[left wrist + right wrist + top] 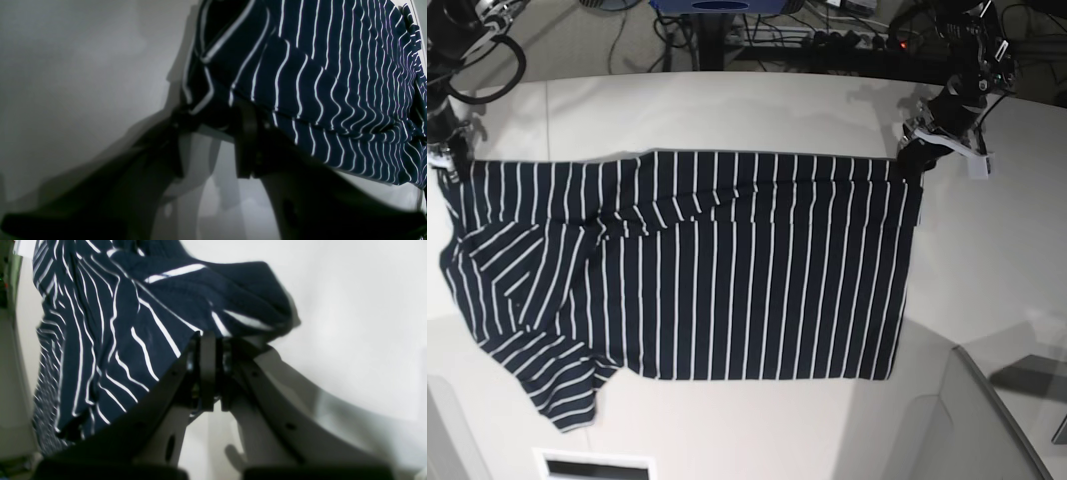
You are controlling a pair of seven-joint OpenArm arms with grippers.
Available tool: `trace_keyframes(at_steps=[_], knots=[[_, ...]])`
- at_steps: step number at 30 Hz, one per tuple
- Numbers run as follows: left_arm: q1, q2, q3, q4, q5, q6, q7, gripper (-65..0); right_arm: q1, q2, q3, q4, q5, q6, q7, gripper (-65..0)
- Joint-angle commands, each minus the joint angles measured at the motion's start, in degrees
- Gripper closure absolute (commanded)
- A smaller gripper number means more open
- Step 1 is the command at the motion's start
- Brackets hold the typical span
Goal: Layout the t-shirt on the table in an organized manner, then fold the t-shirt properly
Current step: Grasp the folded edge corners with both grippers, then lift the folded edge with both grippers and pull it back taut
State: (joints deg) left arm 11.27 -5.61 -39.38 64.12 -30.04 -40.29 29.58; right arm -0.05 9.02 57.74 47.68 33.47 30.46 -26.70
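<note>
Your striped t-shirt (727, 270) hangs stretched between both grippers over the white table (987, 260), its top hem a taut line from 9 to 3 o'clock in the base view. Layout is partly done: the body is a clean rectangle, but a sleeve bunches in rumpled folds at 8 o'clock, and I judge no fold has begun.

The right gripper (213, 340) has its jaws pressed together on a thin layer of cloth. The left gripper (213, 113) has its jaws at the shirt's edge with a gap showing between them; you cannot tell whether they truly pinch it.

The cloth is soft, limp navy knit with thin white stripes that waver wherever it sags. The tabletop is smooth, matte and curved at its near edge.
</note>
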Motion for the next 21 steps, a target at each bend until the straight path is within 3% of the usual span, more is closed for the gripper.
trace_keyframes(at_steps=[1,4,12,17,21], knots=[[-0.1,-0.6,-0.1,0.5,0.0,0.3,0.3,-14.0,-0.1,0.5,-1.7,0.5,-0.9,-0.4,-1.7,-0.5],[-0.2,-0.6,-0.1,0.5,0.0,0.3,0.3,0.0,-0.3,0.5,-2.9,0.5,-0.6,-0.4,-1.7,-0.3],[0.2,-2.0,-0.1,3.2,-0.1,0.3,1.0,0.0,-0.4,0.5,-3.0,0.6,-0.6,-0.4,-1.7,-0.3],[-0.1,-3.5,-0.7,9.7,-0.3,0.3,9.0,0.0,-0.8,2.5,-2.9,3.5,-0.5,-0.4,-1.9,-0.3],[-0.1,-3.6,-0.2,15.0,-0.1,0.3,9.8,0.0,-1.3,2.6,-2.9,9.9,-0.5,-0.4,-7.5,-0.2]])
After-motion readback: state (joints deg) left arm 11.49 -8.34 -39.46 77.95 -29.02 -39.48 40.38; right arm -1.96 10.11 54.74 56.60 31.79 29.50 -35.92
